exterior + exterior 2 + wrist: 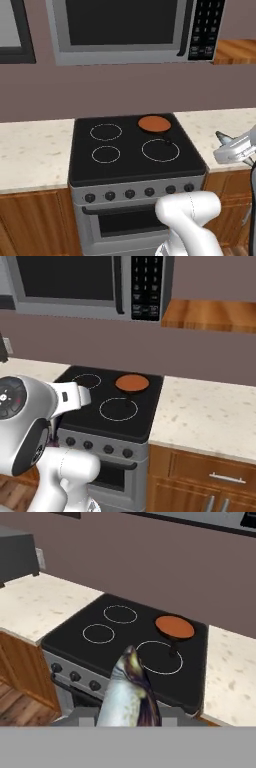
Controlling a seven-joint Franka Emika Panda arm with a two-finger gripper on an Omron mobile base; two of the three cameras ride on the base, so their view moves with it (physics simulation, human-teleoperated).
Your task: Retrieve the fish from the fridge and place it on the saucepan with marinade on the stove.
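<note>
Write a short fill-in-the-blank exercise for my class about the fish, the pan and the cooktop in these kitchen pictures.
1. The pincer is shut on the ____.
2. The saucepan sits on the stove's back ____ burner.
3. The cooktop has ____ white ring burners.
4. Above the stove hangs a ____.

Missing words: fish; right; four; microwave.

The stove stands between two stretches of countertop, one at its left and one at its right. On the stove, the saucepan with marinade sits on the back right burner, just behind the front right ring. The microwave hangs on the wall above the stove. The fish is in the pincer, in front of the stove and above its front edge, with the head pointing toward the burners.
</note>
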